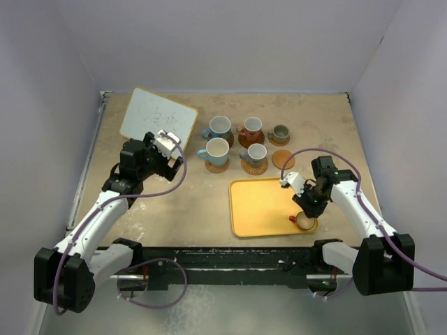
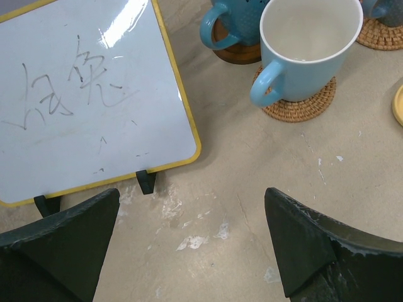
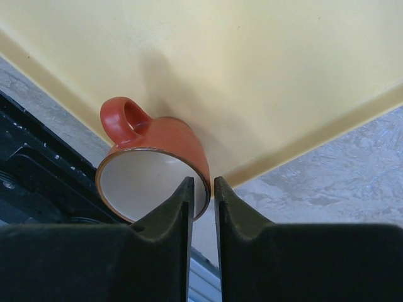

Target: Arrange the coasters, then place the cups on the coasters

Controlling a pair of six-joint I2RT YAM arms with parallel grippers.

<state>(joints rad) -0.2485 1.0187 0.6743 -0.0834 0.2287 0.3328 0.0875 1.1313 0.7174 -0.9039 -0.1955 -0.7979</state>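
A reddish cup (image 3: 165, 139) with a white inside stands at the near right corner of the yellow tray (image 3: 264, 69). My right gripper (image 3: 201, 184) is shut on its rim, one finger inside and one outside the wall. In the top view this cup (image 1: 304, 221) sits under the right gripper (image 1: 306, 209). Beyond the tray, two light blue cups (image 1: 219, 127) (image 1: 216, 150), an orange-brown cup (image 1: 251, 128), a grey cup (image 1: 280, 132) and a blue-grey cup (image 1: 255, 153) each rest on coasters. One bare coaster (image 1: 283, 158) lies by them. My left gripper (image 2: 192, 242) hangs open over bare table.
A yellow-framed whiteboard (image 1: 157, 115) lies at the back left, close ahead of the left gripper (image 1: 167, 146). The nearest light blue cup (image 2: 308, 44) on its woven coaster (image 2: 301, 107) lies ahead and to the right of the left fingers. The black base rail runs just in front of the tray's near edge.
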